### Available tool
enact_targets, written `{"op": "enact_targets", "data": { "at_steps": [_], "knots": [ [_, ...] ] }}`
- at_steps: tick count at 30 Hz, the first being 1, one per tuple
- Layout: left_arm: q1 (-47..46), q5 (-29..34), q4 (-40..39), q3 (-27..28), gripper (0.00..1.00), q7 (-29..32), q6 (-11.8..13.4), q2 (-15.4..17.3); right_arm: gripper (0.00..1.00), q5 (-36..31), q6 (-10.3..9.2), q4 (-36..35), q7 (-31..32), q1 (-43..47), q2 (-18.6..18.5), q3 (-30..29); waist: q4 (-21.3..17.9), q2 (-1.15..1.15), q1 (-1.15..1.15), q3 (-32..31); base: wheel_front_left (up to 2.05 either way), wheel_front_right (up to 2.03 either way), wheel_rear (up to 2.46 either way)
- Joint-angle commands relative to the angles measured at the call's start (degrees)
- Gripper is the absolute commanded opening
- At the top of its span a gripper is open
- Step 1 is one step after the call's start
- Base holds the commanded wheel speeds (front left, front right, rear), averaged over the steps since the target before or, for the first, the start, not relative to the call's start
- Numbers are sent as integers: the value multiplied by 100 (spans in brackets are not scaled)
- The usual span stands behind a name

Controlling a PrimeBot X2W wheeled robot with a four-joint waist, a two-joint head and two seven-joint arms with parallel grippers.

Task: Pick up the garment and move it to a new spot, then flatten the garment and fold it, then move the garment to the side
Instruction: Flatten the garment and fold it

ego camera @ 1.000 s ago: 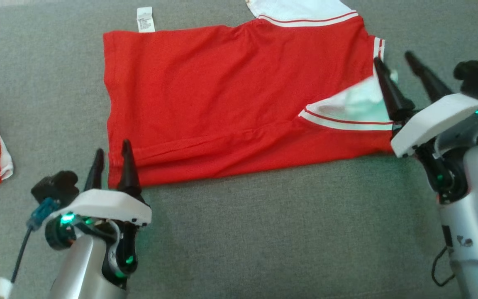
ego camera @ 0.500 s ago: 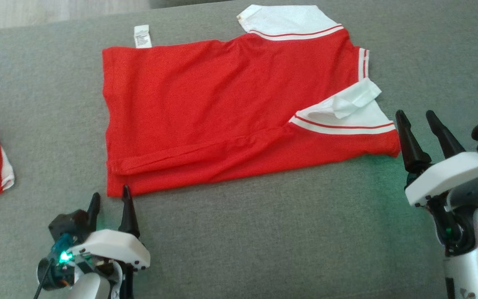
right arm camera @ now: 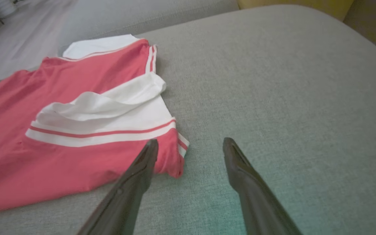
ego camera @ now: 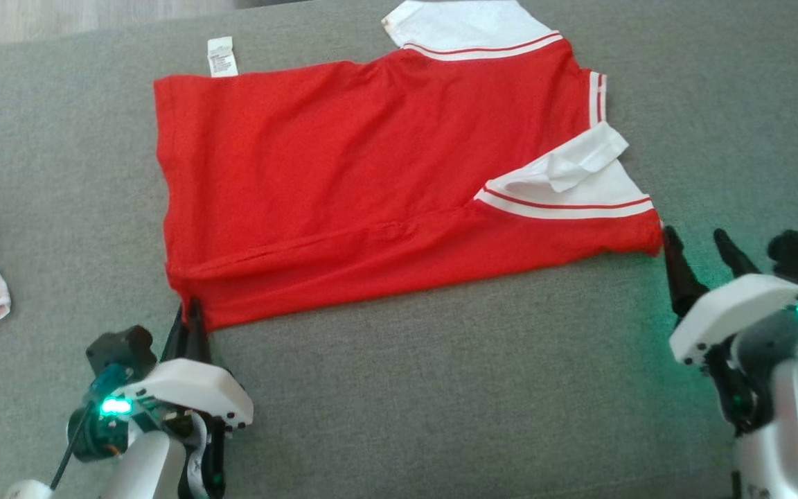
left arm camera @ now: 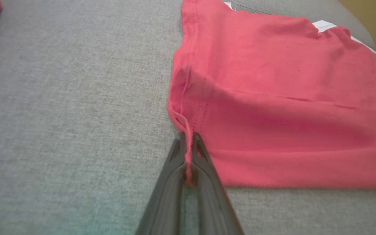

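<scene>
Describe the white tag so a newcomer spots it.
On the grey cushion, find the large red shirt. At its far left corner a small white tag pokes out; unlike the white panels, it has no red stripe.

Head camera overlooks the garment (ego camera: 371, 173); wrist cameras sit close at its near corners

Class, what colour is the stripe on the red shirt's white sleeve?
Red: a thin stripe on the red fabric shirt; clearest in right wrist view.
</scene>
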Motion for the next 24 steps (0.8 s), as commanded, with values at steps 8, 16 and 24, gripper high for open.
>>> {"op": "enact_targets", "data": {
  "at_steps": [8, 16, 24],
  "knots": [
    [-113, -79, 5, 6, 0, 29, -95, 29, 100, -352, 39, 971, 85, -820, 72, 298, 160, 0, 0, 39, 0, 0, 0],
    [-16, -154, 87, -77, 0, 31, -212, 27, 0, -515, 39, 1504, 387, -714, 75, 314, 239, 0, 0, -196, 0, 0, 0],
    [603, -334, -725, 29, 0, 351, -104, 270, 0, -397, 39, 400, 604, -32, -81, 119, 163, 0, 0, -566, 0, 0, 0]
  ]
}}
